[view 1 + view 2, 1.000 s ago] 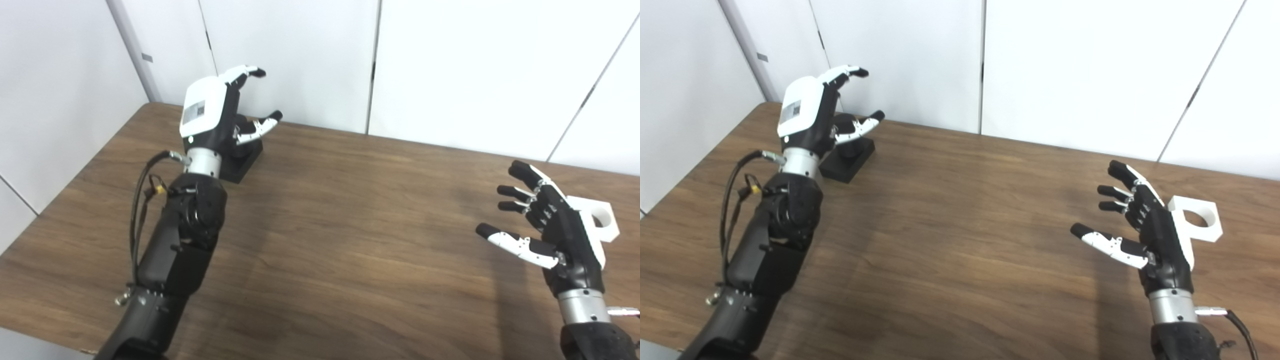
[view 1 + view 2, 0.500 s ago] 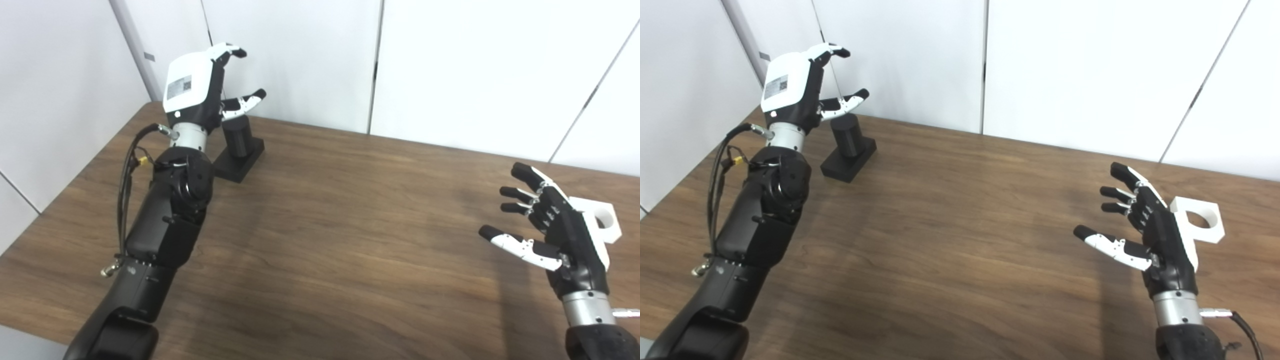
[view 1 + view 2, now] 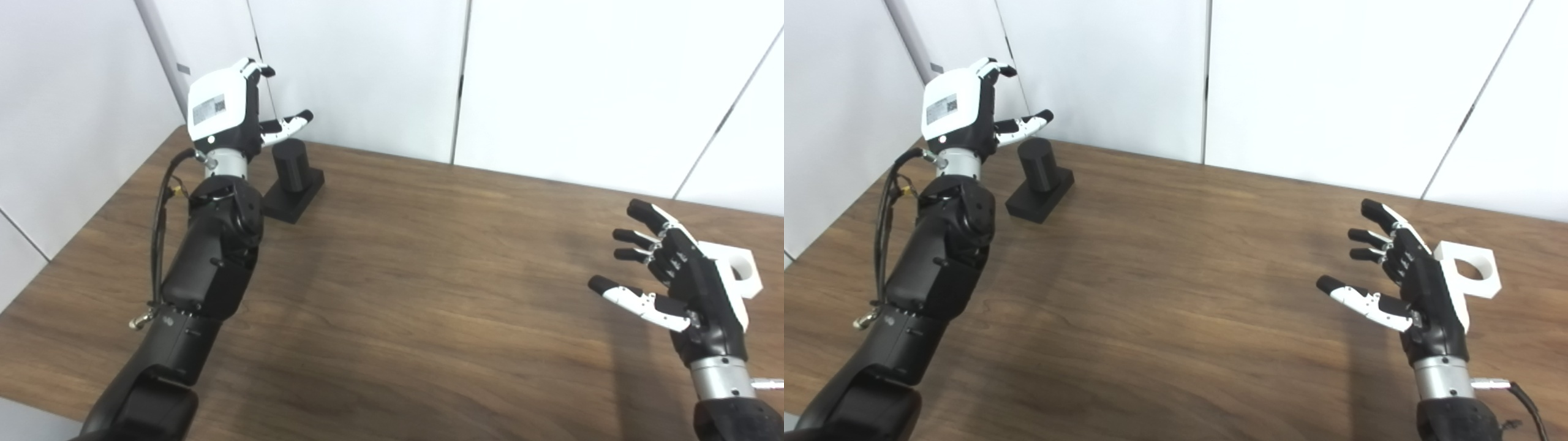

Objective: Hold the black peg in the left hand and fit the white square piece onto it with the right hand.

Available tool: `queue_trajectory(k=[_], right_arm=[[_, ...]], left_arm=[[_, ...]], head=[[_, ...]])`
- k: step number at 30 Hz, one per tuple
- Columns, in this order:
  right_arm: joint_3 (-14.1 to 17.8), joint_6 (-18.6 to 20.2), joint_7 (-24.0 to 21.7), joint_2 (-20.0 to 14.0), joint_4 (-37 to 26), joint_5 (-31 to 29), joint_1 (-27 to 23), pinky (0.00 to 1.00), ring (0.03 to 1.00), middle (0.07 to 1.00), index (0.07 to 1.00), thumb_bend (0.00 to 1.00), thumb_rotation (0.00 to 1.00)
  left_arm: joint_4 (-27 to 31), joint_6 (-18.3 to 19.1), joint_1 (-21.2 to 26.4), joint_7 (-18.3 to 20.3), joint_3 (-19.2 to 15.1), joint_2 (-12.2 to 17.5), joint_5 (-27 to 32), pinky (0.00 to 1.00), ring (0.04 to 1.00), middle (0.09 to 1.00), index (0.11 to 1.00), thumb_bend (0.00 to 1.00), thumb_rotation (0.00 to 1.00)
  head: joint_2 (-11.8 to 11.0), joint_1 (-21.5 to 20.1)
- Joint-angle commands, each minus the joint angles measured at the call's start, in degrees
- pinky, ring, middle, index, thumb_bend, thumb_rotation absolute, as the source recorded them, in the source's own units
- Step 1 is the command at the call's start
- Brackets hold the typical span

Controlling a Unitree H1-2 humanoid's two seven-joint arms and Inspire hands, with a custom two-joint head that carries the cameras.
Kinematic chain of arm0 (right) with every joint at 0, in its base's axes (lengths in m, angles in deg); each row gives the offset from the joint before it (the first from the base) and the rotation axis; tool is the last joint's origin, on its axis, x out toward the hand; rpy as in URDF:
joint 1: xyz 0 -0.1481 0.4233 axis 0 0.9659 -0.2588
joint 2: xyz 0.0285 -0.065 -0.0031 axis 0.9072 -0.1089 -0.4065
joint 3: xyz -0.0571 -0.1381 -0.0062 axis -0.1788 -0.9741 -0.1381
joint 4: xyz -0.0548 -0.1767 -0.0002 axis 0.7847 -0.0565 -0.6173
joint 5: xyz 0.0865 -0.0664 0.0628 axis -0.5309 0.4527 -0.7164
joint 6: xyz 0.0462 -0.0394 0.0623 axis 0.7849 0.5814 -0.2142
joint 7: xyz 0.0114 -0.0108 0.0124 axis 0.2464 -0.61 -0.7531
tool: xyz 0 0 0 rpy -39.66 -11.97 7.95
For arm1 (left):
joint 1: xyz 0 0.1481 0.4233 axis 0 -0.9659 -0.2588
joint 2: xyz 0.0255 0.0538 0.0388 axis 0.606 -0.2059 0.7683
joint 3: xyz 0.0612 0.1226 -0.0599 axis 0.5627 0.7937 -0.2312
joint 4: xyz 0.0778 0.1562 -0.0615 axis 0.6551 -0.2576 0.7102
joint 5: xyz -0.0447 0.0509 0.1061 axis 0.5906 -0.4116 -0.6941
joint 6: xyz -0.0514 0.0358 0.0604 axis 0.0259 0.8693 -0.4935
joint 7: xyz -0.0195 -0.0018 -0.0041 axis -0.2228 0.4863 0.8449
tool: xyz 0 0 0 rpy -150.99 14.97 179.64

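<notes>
The black peg [image 3: 292, 165], a short cylinder on a flat black square base, stands on the table at the far left near the wall. My left hand [image 3: 229, 119] hovers just left of and above it, open, thumb stretched over the peg's top without touching it. The white square piece [image 3: 1473, 267], with a round hole through it, lies on the table at the far right. My right hand [image 3: 1405, 285] hangs open in front of its left side, fingers spread, and hides part of it. Neither hand holds anything.
The brown wooden table [image 3: 416, 269] meets white wall panels [image 3: 551, 79] along its far edge and at the left corner behind the peg. My left forearm [image 3: 208, 257] rises from the bottom left across the table's left part.
My left hand has drawn left, away from the peg, uncovering the cylinder. The right hand has stayed almost still. The view shifted slightly.
</notes>
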Motion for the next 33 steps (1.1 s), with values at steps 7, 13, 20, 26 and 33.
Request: queue_trajectory(k=[7, 13, 20, 26, 33], right_arm=[[0.4, -0.8, 0.1, -0.8, -2.3, 0.0, -1.2, 0.65, 0.748, 0.857, 0.822, 0.62, 0.02], [0.2, -0.6, 0.0, -0.9, -2.4, 0.1, -1.4, 0.65, 0.752, 0.864, 0.83, 0.58, 0.02], [0.1, -0.6, -0.1, -0.9, -2.6, 0.1, -1.6, 0.66, 0.752, 0.865, 0.837, 0.57, 0.01], [0.3, 0.0, -0.1, -0.9, -2.8, 0.0, -1.6, 0.67, 0.765, 0.873, 0.834, 0.58, 0.01], [0.1, -0.6, 0.3, -0.6, -2.3, 0.6, -1.6, 0.66, 0.753, 0.864, 0.831, 0.58, 0.0]], left_arm=[[-1.4, 1.3, 4.1, 2.3, -1.5, 0.3, -4.0, 0.8, 0.918, 0.941, 0.809, 0.9, 0.63], [-2.3, 1.3, 3.9, 4.2, -2.5, -0.8, -6.3, 0.8, 0.923, 0.951, 0.807, 0.94, 0.69], [-2.2, 1.3, 3.9, 7.6, -4.7, -4.0, -12.1, 0.79, 0.921, 0.958, 0.799, 0.98, 0.71], [-2.5, 1.3, 4.0, 10.3, -6.5, -5.5, -16.1, 0.8, 0.929, 0.967, 0.804, 0.96, 0.68], [-1.7, 1.3, 4.2, 14.7, -8.1, -6.7, -18.2, 0.76, 0.94, 0.978, 0.798, 0.94, 0.55]], head=[[0.3, -0.1], [0.4, -0.3], [0.6, -0.7], [0.7, -0.7], [0.7, -0.8]])
